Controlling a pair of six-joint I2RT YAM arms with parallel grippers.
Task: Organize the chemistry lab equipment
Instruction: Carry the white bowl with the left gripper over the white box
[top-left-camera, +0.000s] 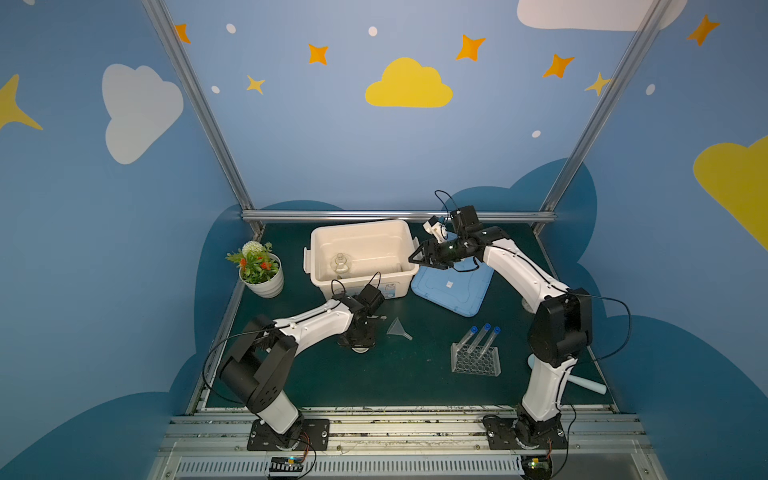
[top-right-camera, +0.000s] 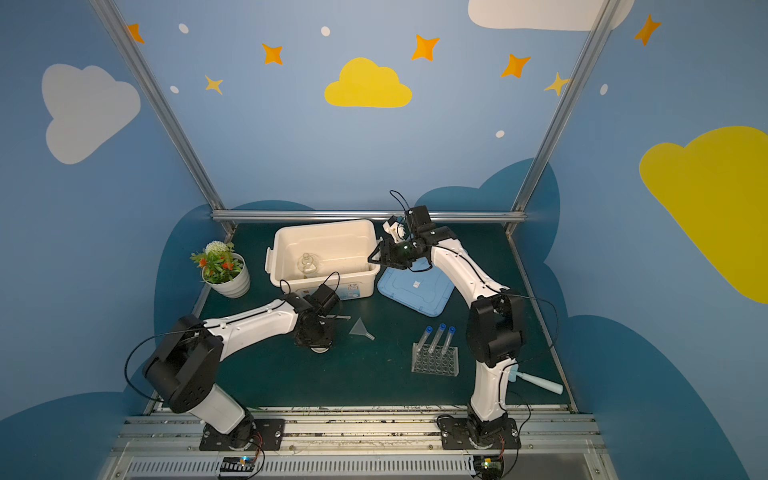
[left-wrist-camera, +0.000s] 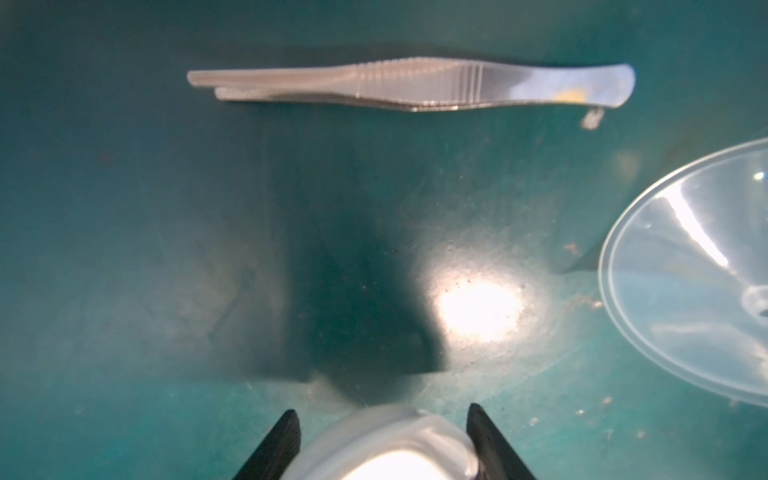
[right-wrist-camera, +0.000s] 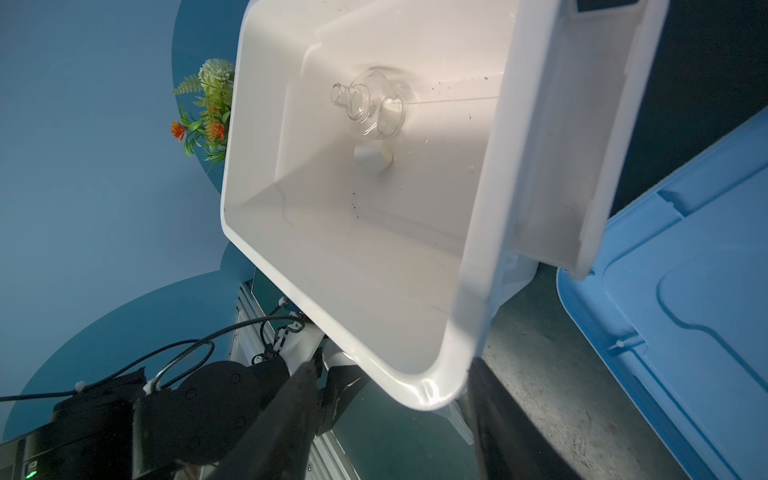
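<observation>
**Item 1: white round bowl (left-wrist-camera: 390, 453).** Sat on the dark green tabletop (top-left-camera: 415, 386), directly under the left gripper (left-wrist-camera: 381, 409), flanked closely by both black fingers. Too blurred to tell whether clamped or only straddled. Lay far nearer the left arm than the right.

**Item 2: open white plastic bin (top-left-camera: 357, 237).** Stood just beyond the left gripper, toward the back wall, in both top views. Judged the destination, so the carry would go up and rearward over the near rim. Already held a round clear glass flask (right-wrist-camera: 374, 104), neck up, with a small white cylindrical piece (right-wrist-camera: 372, 158) beside it.

**Item 3: right gripper (right-wrist-camera: 392, 363).** Hung by the bin's right-hand corner, fingers spread, nothing between them.

**Item 4: flat metal tweezers (left-wrist-camera: 415, 85).** Lay on the table ahead of the left fingertips and apart from them. Long axis ran parallel to the line from finger to finger. Judged to need a wrist turn before any pinch across the narrow width.

**Item 5: clear plastic funnel (top-left-camera: 397, 328).** Lay tipped on the table just beside the left gripper, toward the middle.

**Item 6: three clear blue-capped test tubes (top-left-camera: 483, 338).** Leaned in a clear holed rack (top-left-camera: 476, 361) near the right arm, well apart from the bin.

**Item 7: pale blue bin lid (top-left-camera: 451, 291).** Lay flat beside the bin, below the right gripper.
</observation>
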